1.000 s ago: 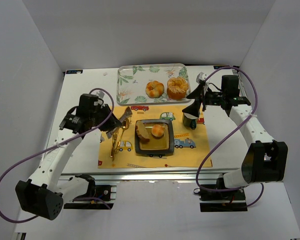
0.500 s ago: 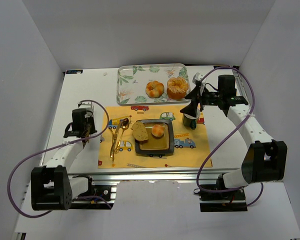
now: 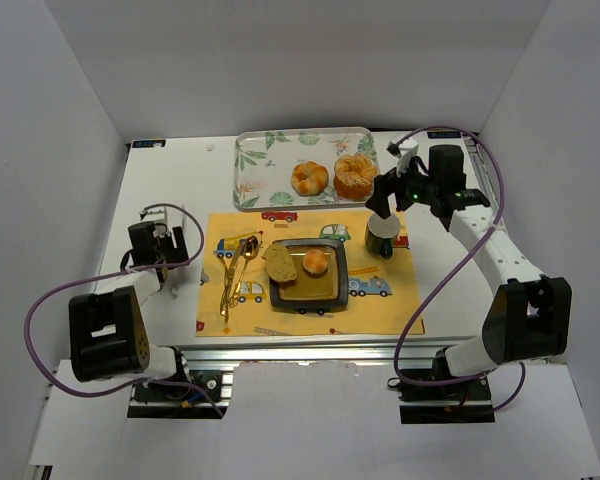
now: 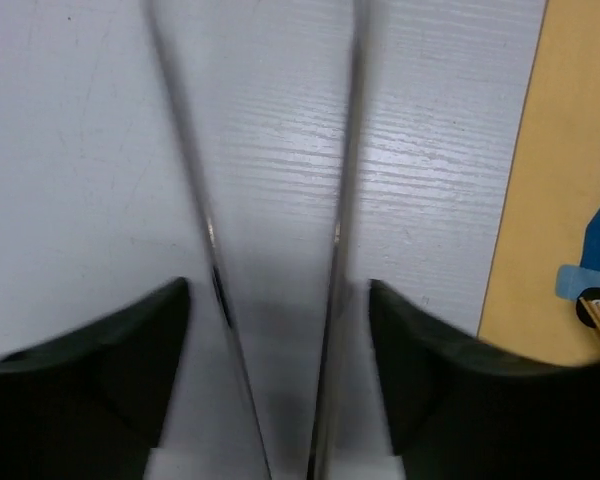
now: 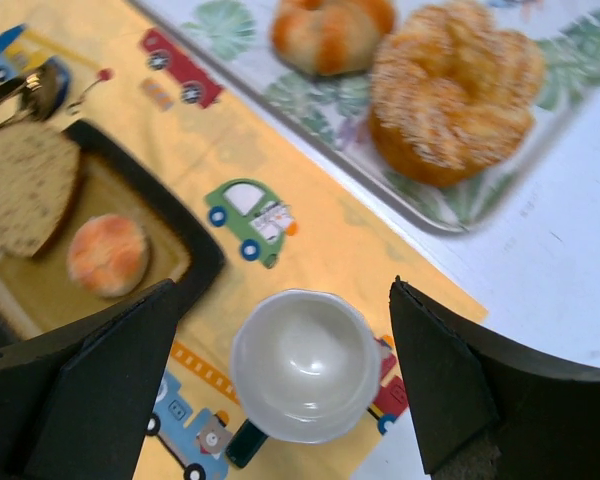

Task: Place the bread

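On yellow car-print mat (image 3: 380, 310), a dark square plate (image 3: 342, 272). Bread slice (image 3: 280, 262) at 9 o'clock inside the plate, overlapping its left rim; small round bun (image 3: 315, 262) just beside it, near centre. Left gripper (image 4: 280, 300) at 9 o'clock of the mat, over white table (image 3: 160, 180), fingers apart. Right gripper (image 5: 283, 290) at 2 o'clock of the plate, spread wide above a white cup (image 5: 305, 365), gripping nothing.

Slice of bread (image 5: 25, 185) and dark plate (image 5: 202, 262) partly beyond the right wrist view's left edge.
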Action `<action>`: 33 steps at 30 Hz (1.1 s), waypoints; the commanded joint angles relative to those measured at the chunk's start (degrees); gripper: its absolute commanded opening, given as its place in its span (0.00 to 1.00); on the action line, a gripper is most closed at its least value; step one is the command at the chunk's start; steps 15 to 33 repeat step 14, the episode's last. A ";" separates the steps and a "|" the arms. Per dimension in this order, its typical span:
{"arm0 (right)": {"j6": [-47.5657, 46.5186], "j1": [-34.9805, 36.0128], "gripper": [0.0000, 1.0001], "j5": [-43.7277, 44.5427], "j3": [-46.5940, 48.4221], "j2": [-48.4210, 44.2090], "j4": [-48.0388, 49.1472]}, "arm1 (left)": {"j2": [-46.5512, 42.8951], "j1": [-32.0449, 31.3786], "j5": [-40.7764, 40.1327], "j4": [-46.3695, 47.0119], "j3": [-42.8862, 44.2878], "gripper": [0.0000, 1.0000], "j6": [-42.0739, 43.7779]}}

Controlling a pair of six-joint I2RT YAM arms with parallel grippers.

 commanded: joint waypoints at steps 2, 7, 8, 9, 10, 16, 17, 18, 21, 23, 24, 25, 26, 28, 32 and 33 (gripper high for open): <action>6.49 0.29 0.89 10.77 4.77 1.26 2.14 | -3.65 1.03 1.57 -0.98 -0.23 0.89 -1.93; 5.96 0.46 0.89 12.61 7.06 1.70 1.52 | -8.74 1.74 -0.70 -3.53 0.74 0.98 -4.74; 5.79 0.55 0.89 12.96 7.41 1.70 1.34 | -10.06 1.83 -0.80 -4.23 1.00 0.98 -5.26; 5.52 0.55 0.89 13.23 8.11 1.79 1.34 | -12.94 1.83 -0.80 -4.50 1.09 0.98 -5.88; 4.91 0.55 0.89 13.58 8.38 1.79 1.34 | -14.28 1.83 -0.98 -5.20 1.53 0.98 -7.80; 4.29 0.64 0.90 11.92 8.39 0.92 2.57 | -20.69 1.83 2.96 -8.79 4.25 0.98 -14.04; 4.29 0.64 0.90 11.92 8.39 0.92 2.57 | -20.69 1.83 2.96 -8.79 4.25 0.98 -14.04; 4.29 0.64 0.90 11.92 8.39 0.92 2.57 | -20.69 1.83 2.96 -8.79 4.25 0.98 -14.04; 4.29 0.64 0.90 11.92 8.39 0.92 2.57 | -20.69 1.83 2.96 -8.79 4.25 0.98 -14.04; 4.29 0.64 0.90 11.92 8.39 0.92 2.57 | -20.69 1.83 2.96 -8.79 4.25 0.98 -14.04; 4.29 0.64 0.90 11.92 8.39 0.92 2.57 | -20.69 1.83 2.96 -8.79 4.25 0.98 -14.04; 4.29 0.64 0.90 11.92 8.39 0.92 2.57 | -20.69 1.83 2.96 -8.79 4.25 0.98 -14.04; 4.29 0.64 0.90 11.92 8.39 0.92 2.57 | -20.69 1.83 2.96 -8.79 4.25 0.98 -14.04; 4.29 0.64 0.90 11.92 8.39 0.92 2.57 | -20.69 1.83 2.96 -8.79 4.25 0.98 -14.04; 4.29 0.64 0.90 11.92 8.39 0.92 2.57 | -20.69 1.83 2.96 -8.79 4.25 0.98 -14.04; 4.29 0.64 0.90 11.92 8.39 0.92 2.57 | -20.69 1.83 2.96 -8.79 4.25 0.98 -14.04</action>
